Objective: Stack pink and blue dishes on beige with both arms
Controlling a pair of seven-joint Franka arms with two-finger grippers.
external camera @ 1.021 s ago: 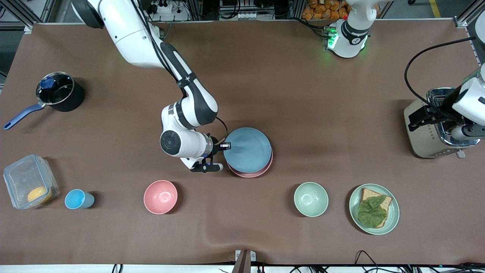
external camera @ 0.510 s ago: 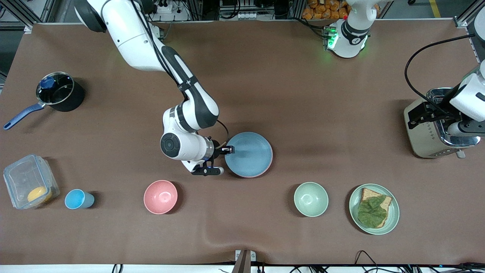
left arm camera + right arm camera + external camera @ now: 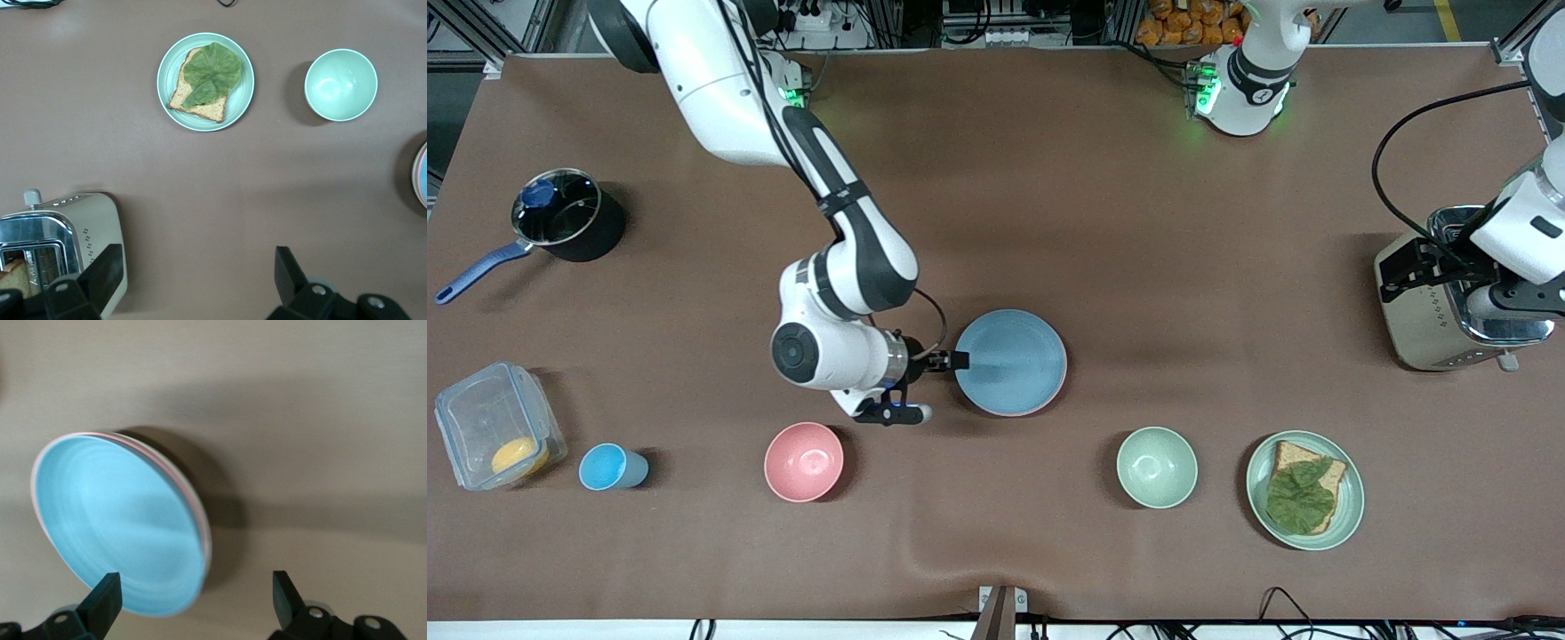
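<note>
My right gripper (image 3: 959, 360) now stands with its fingers spread apart at the edge of the blue plate (image 3: 1010, 360), on the side toward the right arm's end of the table, and it holds nothing; in the right wrist view both fingertips frame the plate's rim with air on each side. The blue plate lies flat on the pink plate (image 3: 1049, 400), of which I see only a thin rim peeking out underneath. The beige plate (image 3: 208, 547) I judge to be at the bottom, since the right wrist view shows a pale edge below the pink one, though the front view hides it entirely. So the stack looks complete to me, and what is left is only to pull the arm clear. My left gripper (image 3: 193, 283) waits open and empty above the toaster (image 3: 1440, 302) at the left arm's end of the table. Compared with a second ago, the blue plate has gone from riding tilted and offset above the pink one to sitting squarely on it, the right fingers have let go, and the right arm's wrist has drawn back a little from the stack.
</note>
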